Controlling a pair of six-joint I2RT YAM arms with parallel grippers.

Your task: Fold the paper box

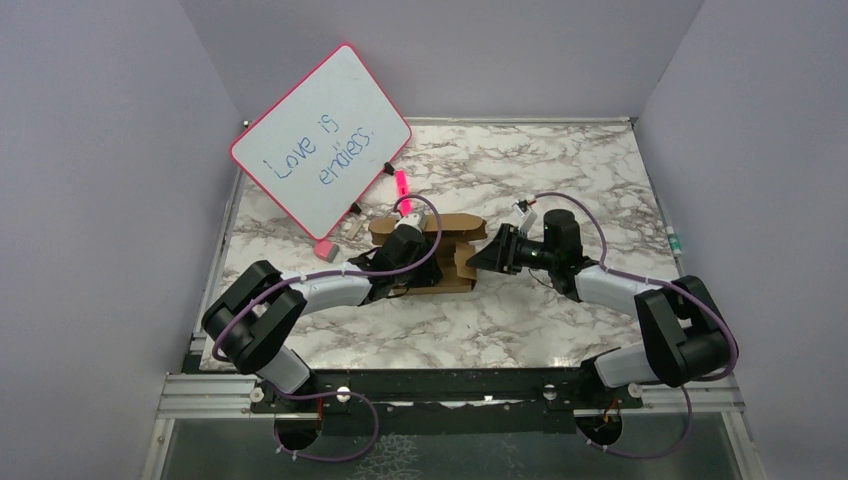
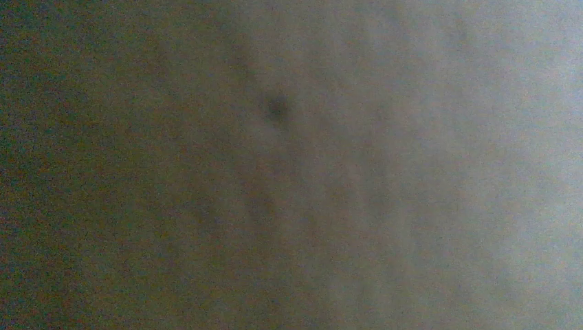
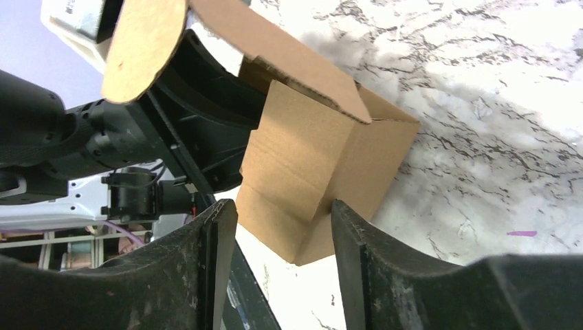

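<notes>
Cardboard this thin looks light, stiff across the panels and easy to crease, so we'd pinch the box (image 1: 455,226) on a flap edge near a fold line. It sits in the middle of the table (image 1: 560,180) between both arms. Its long axis runs roughly left to right, with a flap raised on the far side. The right gripper (image 3: 282,206) is spread around a corner wall, not clamped. The left gripper (image 1: 405,243) is down on the box, but its camera is all blur, so we can't tell its opening.

- A table (image 1: 560,180) with a white marble-patterned top veined in grey, evenly lit.
- Plain pale lavender walls (image 1: 450,50) close it in at the back, left and right.
- A metal rail (image 1: 450,395) runs along its near edge.
</notes>
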